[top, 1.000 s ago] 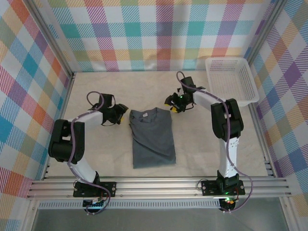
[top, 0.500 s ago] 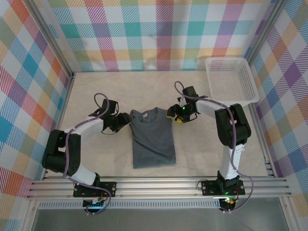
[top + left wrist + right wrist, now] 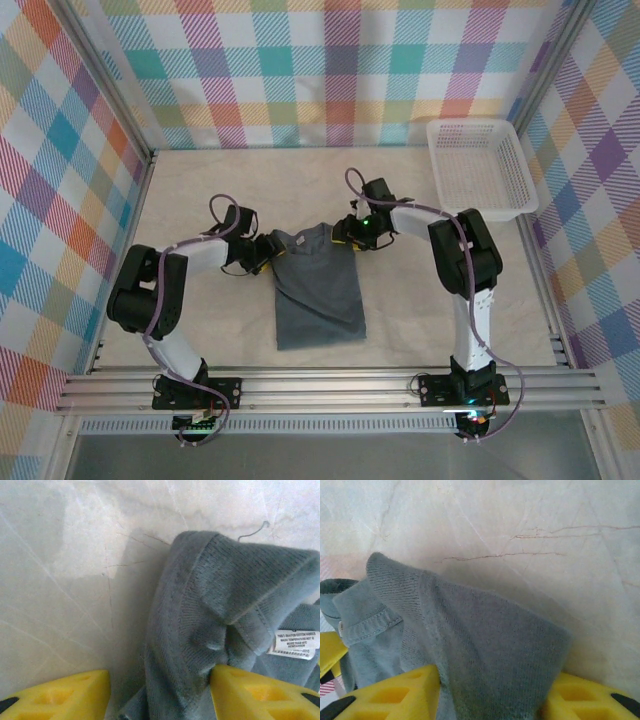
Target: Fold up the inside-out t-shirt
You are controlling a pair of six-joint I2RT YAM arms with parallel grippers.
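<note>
Left gripper (image 3: 269, 249) and right gripper (image 3: 344, 233) have moved inward onto the t-shirt (image 3: 318, 290) shoulders: left open astride cloth, right's hold cannot be told; fold pending.

A pale, marble-veined table (image 3: 200, 190) is seen. Near its middle a dark grey t-shirt (image 3: 318, 290) is laid lengthwise, folded narrow, its collar end bunched up. A white mesh basket (image 3: 480, 170) is set, apparently, at the far right corner, well apart.
</note>
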